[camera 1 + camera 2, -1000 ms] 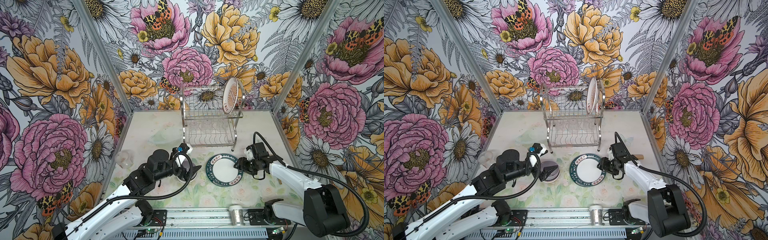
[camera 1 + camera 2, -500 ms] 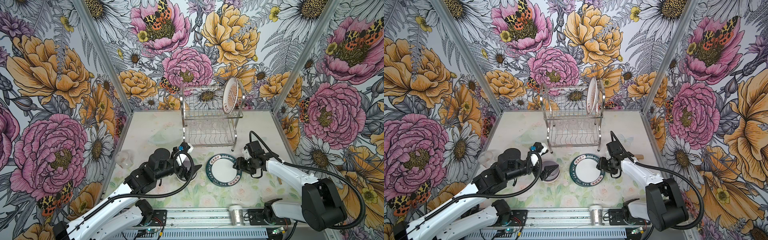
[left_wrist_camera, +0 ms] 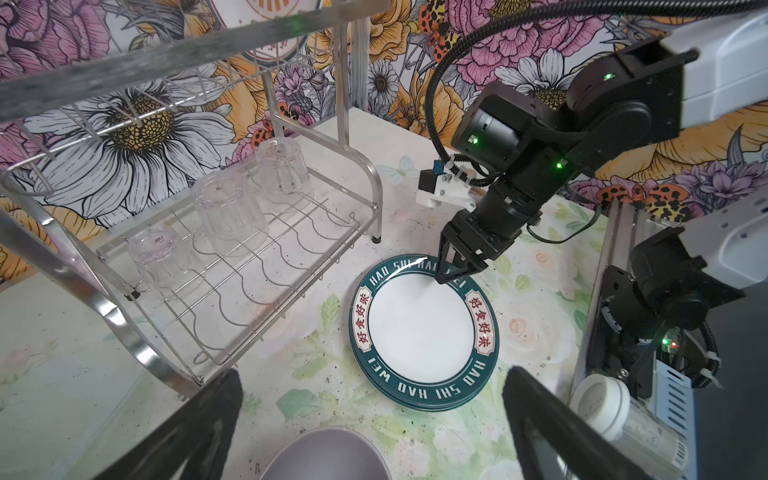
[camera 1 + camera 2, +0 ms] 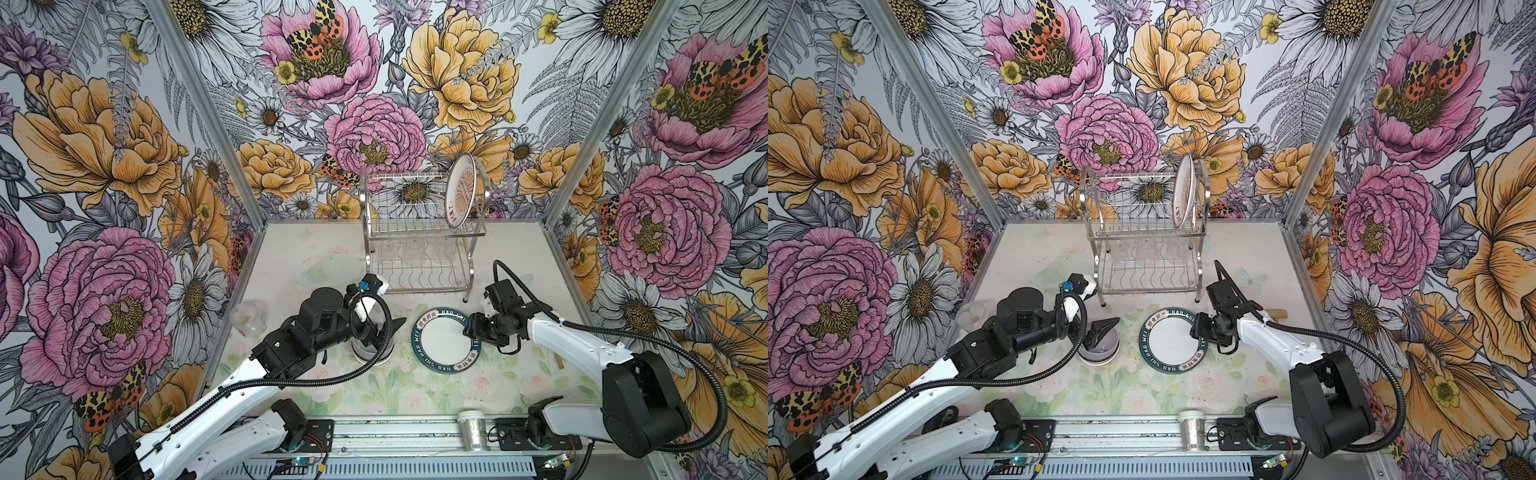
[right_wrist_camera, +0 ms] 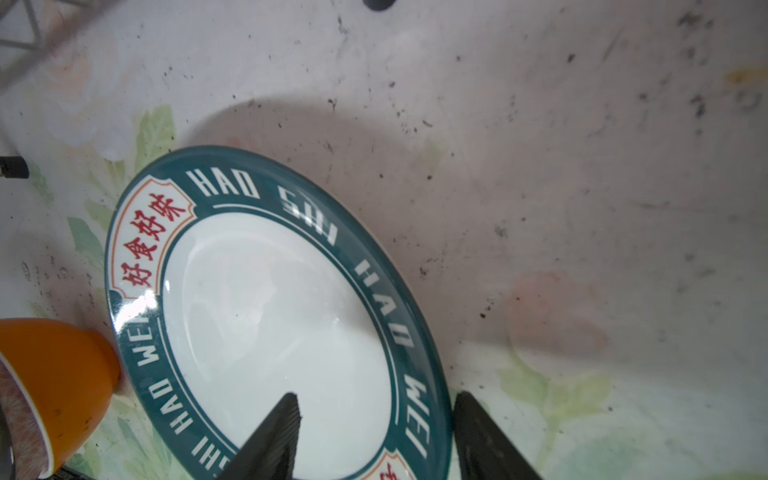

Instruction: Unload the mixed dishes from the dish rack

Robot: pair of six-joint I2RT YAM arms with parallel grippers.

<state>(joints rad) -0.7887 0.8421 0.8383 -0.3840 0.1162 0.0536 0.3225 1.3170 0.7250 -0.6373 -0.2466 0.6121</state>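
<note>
Unloading looks past its midpoint. At left, the left gripper (image 4: pixel 380 332) hangs with jaws spread wide and empty above the lavender bowl (image 4: pixel 371 356), which is set down on the table (image 4: pixel 374 401). An orange bowl (image 5: pixel 54 382) shows just beside the plates in the right wrist view, though how it sits with the lavender one cannot be told. At centre, two green-rimmed plates (image 3: pixel 419 324) lie stacked flat in front of the dish rack (image 4: pixel 415 266). The right gripper (image 3: pixel 451 272) stands at the top plate's rim, jaws part-way apart astride it with a gap showing, apparently not clamping. Left to clear are three clear glasses (image 3: pixel 230 212), upside down on the lower shelf, and the sunburst plate (image 4: pixel 460 195), standing on edge at the upper shelf's right end. Around them, a clear cup-like vessel (image 4: pixel 249 318) sits near the left wall, a lidded silver cup (image 4: pixel 471 430) at the front rail, and a small wooden stick (image 4: pixel 560 361) to the right. The upper shelf roofs the glasses and the arched side frame hugs the sunburst plate. The plate stack and right arm sit before the rack's right leg, a likely hindrance to either reach.
</note>
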